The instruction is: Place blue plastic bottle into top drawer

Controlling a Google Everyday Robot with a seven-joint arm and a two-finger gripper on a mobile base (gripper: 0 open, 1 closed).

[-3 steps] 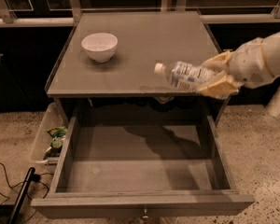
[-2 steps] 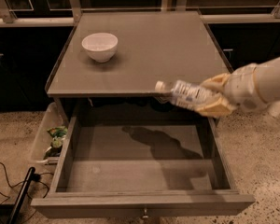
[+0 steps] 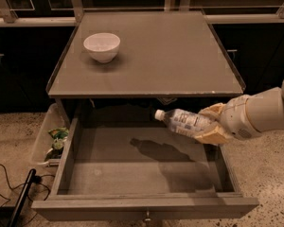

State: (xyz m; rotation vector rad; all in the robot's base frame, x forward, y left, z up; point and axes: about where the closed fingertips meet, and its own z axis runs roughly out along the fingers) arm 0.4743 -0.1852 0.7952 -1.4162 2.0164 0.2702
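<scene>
**Down from the tabletop edge: the blue plastic bottle (image 3: 182,122) now hangs over the top drawer (image 3: 146,205)**

Since a second ago the arm has carried the blue plastic bottle off the near right edge of the table (image 3: 156,60) and lower. It now sits below the level of the tabletop, in front of the dark gap under it. The gripper (image 3: 209,124) comes in from the right and is clamped on the bottle's base end, one tan finger above it and one below.

The bottle lies nearly level. Its long axis runs left to right, with the white cap at the left end, a little higher and pointing away from the gripper. It hangs in the air over the right, far part of the top drawer, and its shadow (image 3: 151,150) falls on the bare drawer floor to the left and nearer. That suggests it is still clear of the floor.

The drawer is pulled fully out toward the near side, and nothing is seen lying in it. Its right side wall lies just under the gripper's wrist. To my judgement, the coming move depends on that closeness: the bottle should go down or slightly left, so that it lands inside the wall and not on it.

The white bowl (image 3: 102,46) stands far and left on the tabletop, well apart from the bottle. The clear plastic bin (image 3: 41,141) of green items sits outside the drawer's left wall.
</scene>
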